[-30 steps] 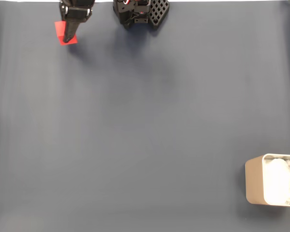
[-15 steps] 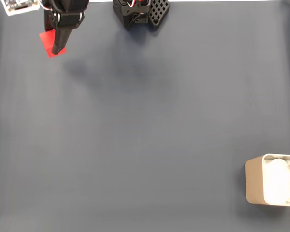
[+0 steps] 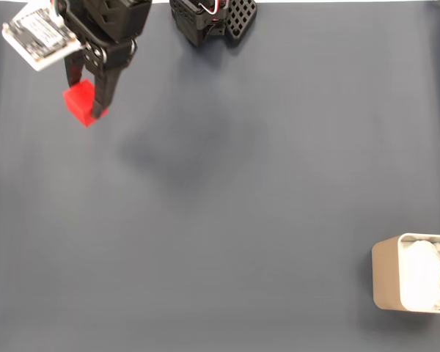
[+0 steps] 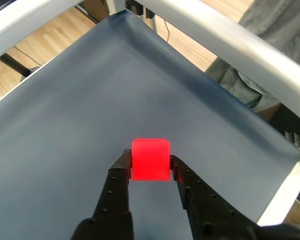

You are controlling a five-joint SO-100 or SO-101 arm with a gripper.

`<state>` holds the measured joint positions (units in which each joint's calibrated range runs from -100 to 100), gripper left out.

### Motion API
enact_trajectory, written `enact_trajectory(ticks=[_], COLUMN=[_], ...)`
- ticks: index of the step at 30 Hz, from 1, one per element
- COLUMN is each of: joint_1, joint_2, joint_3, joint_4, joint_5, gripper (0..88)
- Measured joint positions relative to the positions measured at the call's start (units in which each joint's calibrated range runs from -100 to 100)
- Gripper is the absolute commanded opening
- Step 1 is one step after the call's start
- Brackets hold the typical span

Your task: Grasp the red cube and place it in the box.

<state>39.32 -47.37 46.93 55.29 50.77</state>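
Note:
The red cube (image 3: 78,102) hangs above the dark blue table cover at the upper left of the fixed view, clamped between the black fingers of my gripper (image 3: 87,105). In the wrist view the red cube (image 4: 150,159) sits squarely between the two fingertips of the gripper (image 4: 150,162), lifted off the cloth. The box (image 3: 385,273), beige-grey with white lining, stands at the lower right edge of the fixed view, far from the cube.
The arm's black base (image 3: 211,20) stands at the top centre of the fixed view. The blue cloth (image 3: 227,205) lies bare between cube and box. In the wrist view a metal frame rail (image 4: 225,37) borders the cloth, with wooden floor beyond.
The gripper has risen and swung toward the camera with the cube held in it; the cube now sits lower in the fixed view and its shadow has moved away from it.

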Motion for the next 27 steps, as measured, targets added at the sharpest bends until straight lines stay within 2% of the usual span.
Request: enact_trajectory(ticks=[27], joint_1=[-28.78], joint_2=[14.5], joint_3=[-20.25], joint_4=[1.91], joint_5=[0.39], gripper=[6.0])
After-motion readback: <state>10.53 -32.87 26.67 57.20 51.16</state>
